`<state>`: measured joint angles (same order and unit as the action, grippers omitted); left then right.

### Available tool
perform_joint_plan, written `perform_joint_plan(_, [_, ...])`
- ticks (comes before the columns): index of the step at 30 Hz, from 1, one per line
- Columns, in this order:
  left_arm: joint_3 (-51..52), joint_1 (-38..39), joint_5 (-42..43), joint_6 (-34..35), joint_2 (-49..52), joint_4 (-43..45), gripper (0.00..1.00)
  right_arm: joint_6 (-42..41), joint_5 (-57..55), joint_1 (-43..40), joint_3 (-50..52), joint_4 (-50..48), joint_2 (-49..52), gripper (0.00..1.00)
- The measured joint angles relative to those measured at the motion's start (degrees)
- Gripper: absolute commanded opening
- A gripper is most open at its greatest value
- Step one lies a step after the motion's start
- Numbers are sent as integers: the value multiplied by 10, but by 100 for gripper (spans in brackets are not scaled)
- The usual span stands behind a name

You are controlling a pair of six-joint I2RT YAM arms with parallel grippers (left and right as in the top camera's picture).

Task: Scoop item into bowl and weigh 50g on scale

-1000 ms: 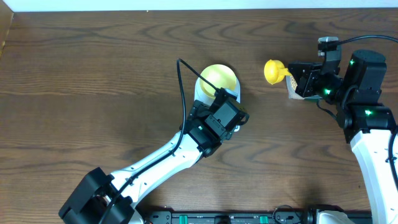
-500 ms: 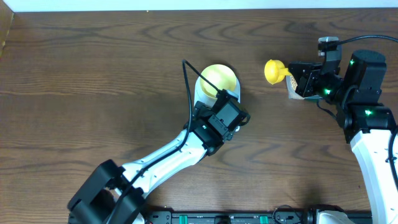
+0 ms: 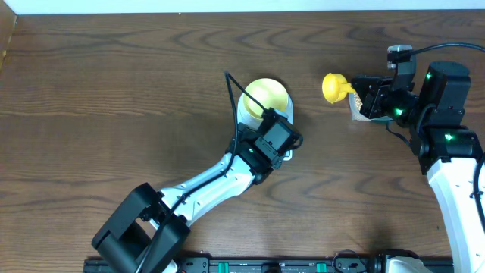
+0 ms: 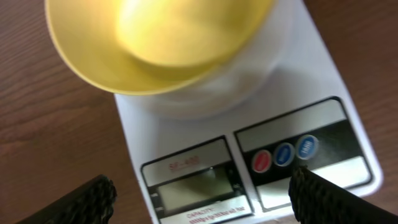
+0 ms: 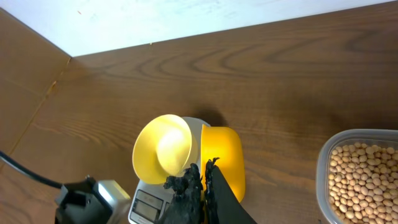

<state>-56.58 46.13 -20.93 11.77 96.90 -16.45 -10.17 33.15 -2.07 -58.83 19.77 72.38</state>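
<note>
The bowl (image 4: pixel 155 37) is seated on the rear of the scale (image 4: pixel 323 81), with the display and buttons exposed at the front. The left gripper (image 4: pixel 202 202) is positioned over the front edge of the scale, jaws spread wide, nothing grasped. To the right of the scale, apart from it, the yellow scoop (image 3: pixel 332 86) is held by its handle in the clenched jaws of the right gripper (image 5: pixel 202 186). The beans (image 5: pixel 364 180) are contained in the clear tub (image 5: pixel 357 134), further right of the scale on the bench (image 3: pixel 114 91)
</note>
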Motion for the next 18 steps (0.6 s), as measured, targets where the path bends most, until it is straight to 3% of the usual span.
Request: perform_joint_plan(18, [0, -24, 1, 16, 1, 7, 91, 2, 0, 0, 0, 6, 0, 1])
